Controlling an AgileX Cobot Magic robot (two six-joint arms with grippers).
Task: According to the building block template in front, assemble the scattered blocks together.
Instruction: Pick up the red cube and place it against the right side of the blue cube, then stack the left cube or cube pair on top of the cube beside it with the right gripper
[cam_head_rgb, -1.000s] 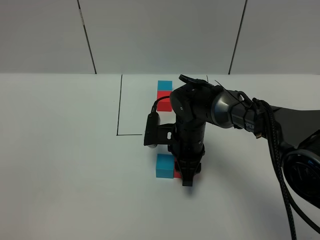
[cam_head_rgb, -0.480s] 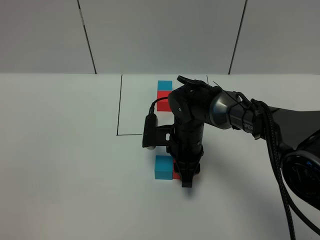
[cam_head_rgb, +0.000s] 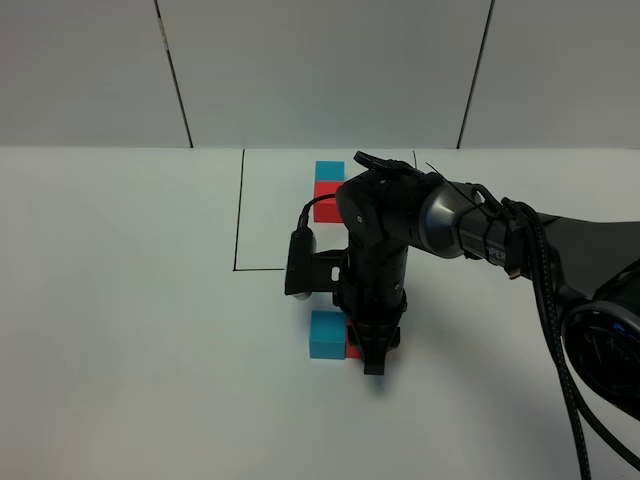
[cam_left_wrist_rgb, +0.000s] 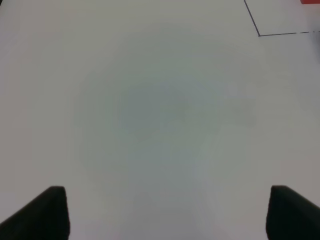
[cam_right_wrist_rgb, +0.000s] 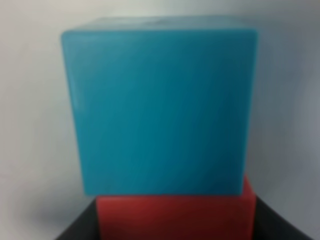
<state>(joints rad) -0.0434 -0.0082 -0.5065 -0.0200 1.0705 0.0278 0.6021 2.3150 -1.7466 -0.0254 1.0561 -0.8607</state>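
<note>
The template is a black-lined outline (cam_head_rgb: 238, 215) at the back, holding a cyan-blue cube (cam_head_rgb: 329, 170) that touches a red cube (cam_head_rgb: 324, 205). In front of the outline lie the scattered blocks. The loose cyan-blue cube (cam_head_rgb: 326, 334) touches the loose red cube (cam_head_rgb: 353, 349), which is mostly hidden under my right gripper (cam_head_rgb: 372, 358). In the right wrist view the red cube (cam_right_wrist_rgb: 175, 217) sits between the dark fingers (cam_right_wrist_rgb: 80, 229), pressed against the cyan-blue cube (cam_right_wrist_rgb: 160, 105). My left gripper (cam_left_wrist_rgb: 165, 212) is open and empty over the bare table.
The white table (cam_head_rgb: 120, 330) stretches out to the left and front. A corner of the black outline (cam_left_wrist_rgb: 259, 35) shows in the left wrist view. The right arm and its cables (cam_head_rgb: 560, 290) reach in from the right edge.
My right gripper, with the red cube, has shifted slightly left, nudging the cyan-blue cube a little left. The template has not moved.
</note>
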